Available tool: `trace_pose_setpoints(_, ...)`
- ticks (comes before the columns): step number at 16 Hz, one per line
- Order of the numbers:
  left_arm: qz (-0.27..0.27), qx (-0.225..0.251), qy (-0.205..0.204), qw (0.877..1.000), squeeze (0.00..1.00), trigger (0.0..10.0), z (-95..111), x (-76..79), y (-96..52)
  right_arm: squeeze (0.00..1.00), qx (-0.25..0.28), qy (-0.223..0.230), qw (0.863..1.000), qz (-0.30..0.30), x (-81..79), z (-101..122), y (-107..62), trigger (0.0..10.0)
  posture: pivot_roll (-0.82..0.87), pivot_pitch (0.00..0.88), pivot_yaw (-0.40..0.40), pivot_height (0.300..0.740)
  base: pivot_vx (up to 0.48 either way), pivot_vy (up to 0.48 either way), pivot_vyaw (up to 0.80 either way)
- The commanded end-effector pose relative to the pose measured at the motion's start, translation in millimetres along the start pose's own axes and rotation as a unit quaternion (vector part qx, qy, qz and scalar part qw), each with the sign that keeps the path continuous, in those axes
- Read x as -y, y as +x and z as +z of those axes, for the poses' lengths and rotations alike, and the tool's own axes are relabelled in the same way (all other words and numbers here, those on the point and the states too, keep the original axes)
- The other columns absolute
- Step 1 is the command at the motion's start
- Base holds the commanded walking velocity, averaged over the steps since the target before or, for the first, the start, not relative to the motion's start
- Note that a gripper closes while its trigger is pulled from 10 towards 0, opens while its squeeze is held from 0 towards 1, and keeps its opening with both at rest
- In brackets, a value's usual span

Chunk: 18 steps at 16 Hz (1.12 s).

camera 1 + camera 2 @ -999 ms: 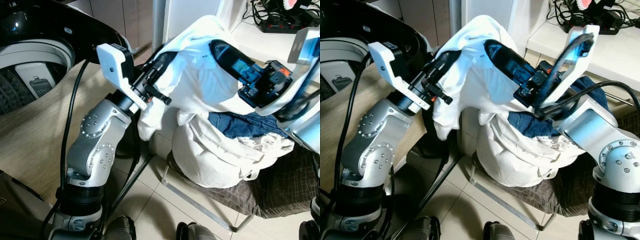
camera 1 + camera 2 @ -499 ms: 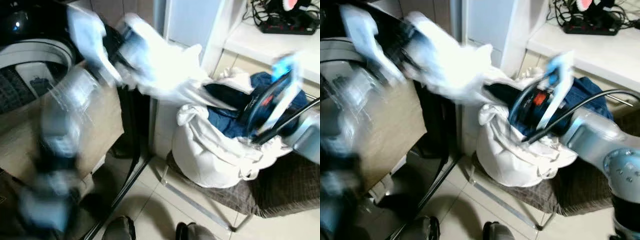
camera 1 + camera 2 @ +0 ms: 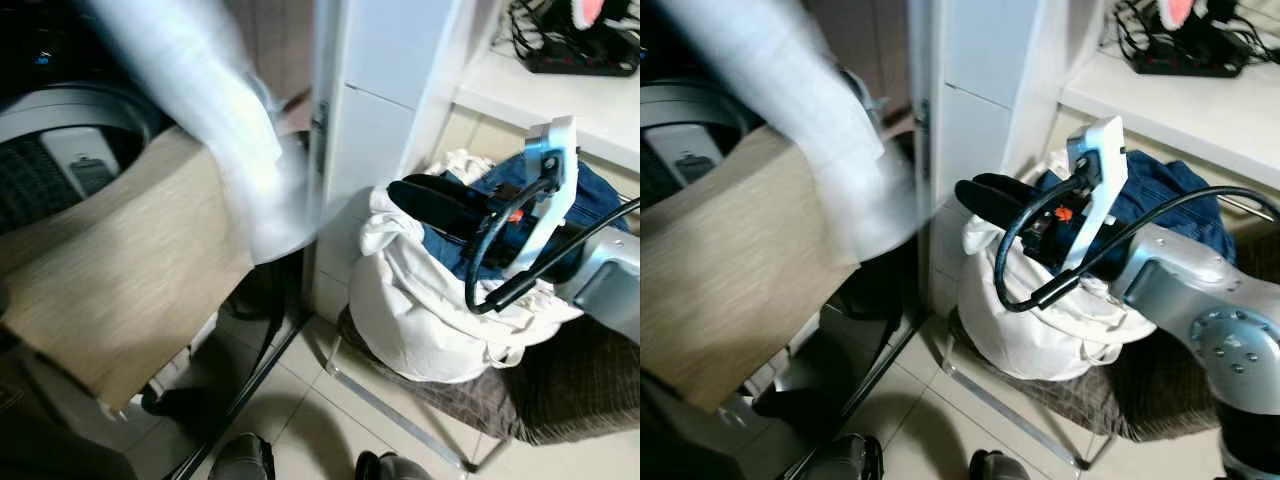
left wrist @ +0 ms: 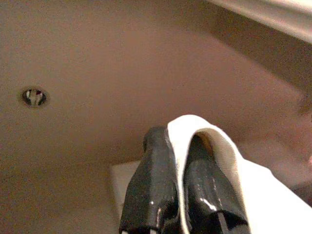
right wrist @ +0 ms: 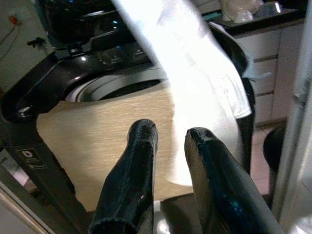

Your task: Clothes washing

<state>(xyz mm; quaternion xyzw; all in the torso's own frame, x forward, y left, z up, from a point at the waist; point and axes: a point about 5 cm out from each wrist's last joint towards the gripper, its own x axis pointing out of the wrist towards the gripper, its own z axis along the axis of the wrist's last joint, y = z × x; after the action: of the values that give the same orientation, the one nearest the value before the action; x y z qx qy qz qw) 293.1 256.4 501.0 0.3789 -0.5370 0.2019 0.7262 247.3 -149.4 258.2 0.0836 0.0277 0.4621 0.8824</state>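
White laundry bag (image 3: pixel 420 320) holds blue clothes (image 3: pixel 1160 190); left gripper (image 4: pixel 181 183) pinches white garment (image 3: pixel 230 150); right gripper (image 5: pixel 168 141) parted, empty.

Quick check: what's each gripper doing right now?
Left gripper: shut on the white garment.
Right gripper: open, holding nothing, over the laundry bag.

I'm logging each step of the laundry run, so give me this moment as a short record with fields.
Garment: white cloth, motion-blurred, hanging in front of the washer
Left tool: shut on the white cloth
Right tool: open, holding nothing, above the laundry bag
Bag contents: blue clothes on top
Bag rests on: dark checked fabric
Stage: cloth not yet in the drum
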Motion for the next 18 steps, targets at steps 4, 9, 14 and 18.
trace_pose_setpoints(4,-0.235,-0.235,0.029,0.943,0.0,0.0,-80,72.8,-66.8,0.0,-0.006,-0.012,1.0,0.02,-9.0,-7,4.8,10.0,-0.08,0.041,-0.02,0.74,0.0,0.0,0.0)
trace_pose_setpoints(9,-0.433,-0.547,-0.043,0.715,0.0,10.0,-136,110.9,-208.8,0.0,-0.038,-0.024,0.998,0.048,-19.2,-19,10.6,10.0,-0.08,0.038,-0.02,0.74,0.0,0.0,0.0)
trace_pose_setpoints(14,-0.398,-0.587,-0.073,0.702,1.0,10.0,-142,82.2,-189.9,0.0,-0.055,-0.029,0.996,0.062,-21.6,-25,10.2,10.0,-0.07,0.043,-0.027,0.74,0.0,0.0,0.0)
trace_pose_setpoints(18,-0.35,-0.562,-0.046,0.748,1.0,10.0,-143,65.8,-163.4,0.0,-0.06,-0.032,0.997,0.046,-14.9,-26,10.5,10.0,-0.07,0.044,-0.027,0.74,0.0,0.0,0.0)
